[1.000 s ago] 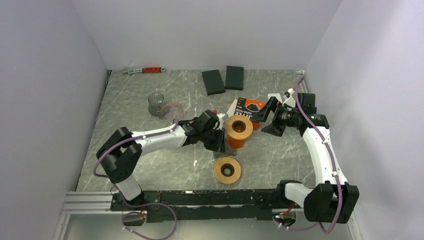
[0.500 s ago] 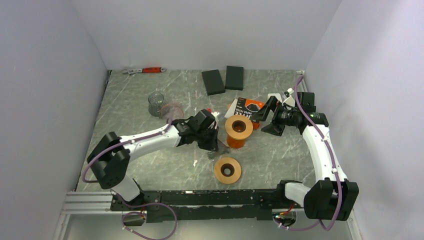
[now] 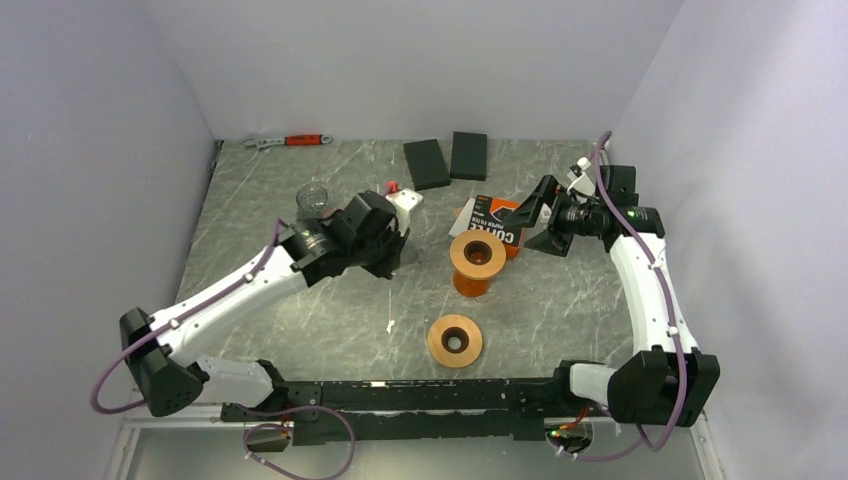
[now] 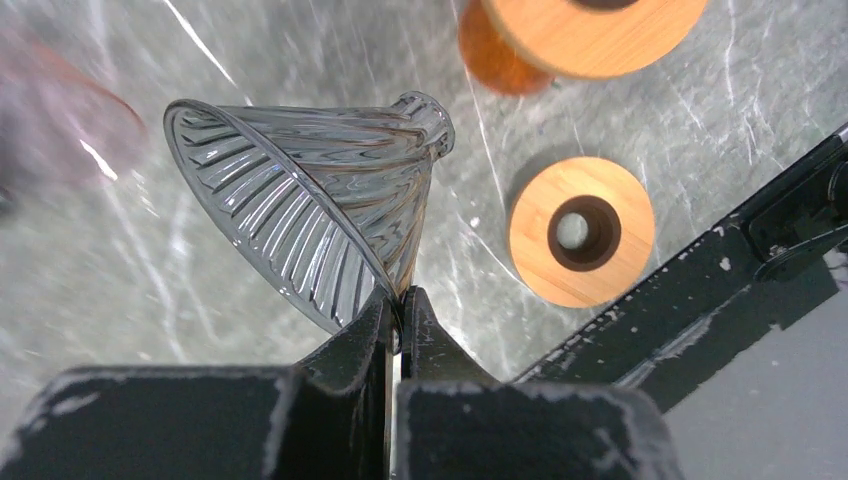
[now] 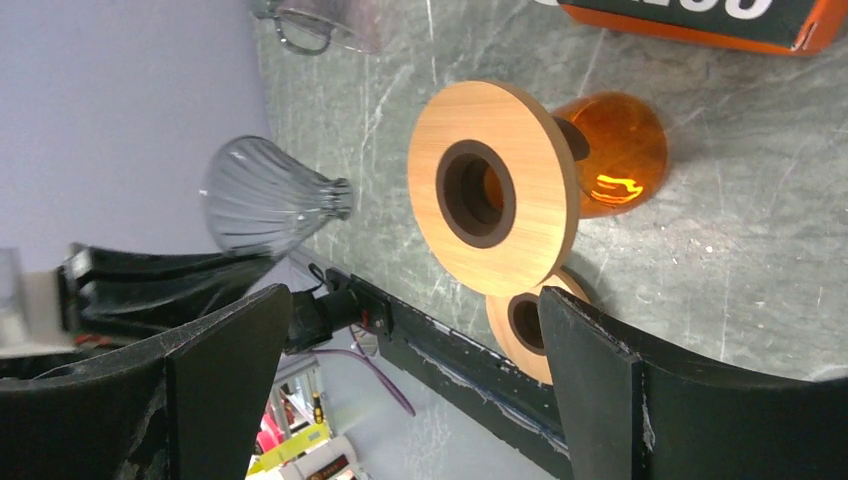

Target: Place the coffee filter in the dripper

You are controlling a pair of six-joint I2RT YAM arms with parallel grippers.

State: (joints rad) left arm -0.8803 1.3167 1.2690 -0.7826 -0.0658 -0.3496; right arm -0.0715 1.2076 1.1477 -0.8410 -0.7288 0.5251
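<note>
Dripper [image 4: 300,200] of clear ribbed glass sits tilted on its side in the left gripper [image 4: 398,300], whose two fingers are pinched tight on the rim of the wide mouth. The narrow neck points away from the wrist, and the cone appears to be clear of the tabletop. It is left of centre on the grey marbled table [image 3: 300,310], near a small glass jar [image 3: 312,205] on its far left. To its right stands an orange holder [image 3: 477,262] topped by a round wooden collar with a dark hole. A separate wooden ring [image 3: 455,340] lies flat nearer the arm bases, apart from both. Just beyond the holder, on the far right, lies the filter box [image 3: 495,220] — orange and black, flat on the table; whether it is opened I cannot tell. The right gripper [image 3: 540,222] hangs at the right end of that box with its fingers spread wide, holding nothing. Along the far edge lie two black blocks [image 3: 447,159] side by side, and a red-handled wrench [image 3: 295,141] sits in the far-left corner.
</note>
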